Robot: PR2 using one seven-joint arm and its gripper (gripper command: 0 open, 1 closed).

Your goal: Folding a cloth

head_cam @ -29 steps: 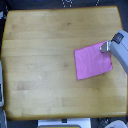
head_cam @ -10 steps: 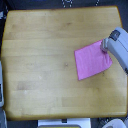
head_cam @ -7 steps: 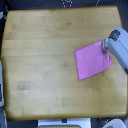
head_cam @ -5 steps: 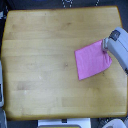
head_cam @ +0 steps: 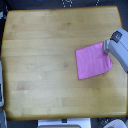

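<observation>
I judged my gripper (head_cam: 106, 46) needed a firm corner pinch on the pink cloth (head_cam: 93, 61), though I couldn't tell its finger spread.

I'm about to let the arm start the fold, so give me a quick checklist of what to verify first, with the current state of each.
1. Pink cloth lies flat and spread on the wooden table: ok.
2. Cloth fully on the table, clear of the edges: ok.
3. Gripper at the cloth's upper corner on the exterior view's right: ok.
4. Jaws closed on that corner: cannot tell, too blurred.
5. Bare wood to the exterior view's left of the cloth for folding over: ok.
</observation>
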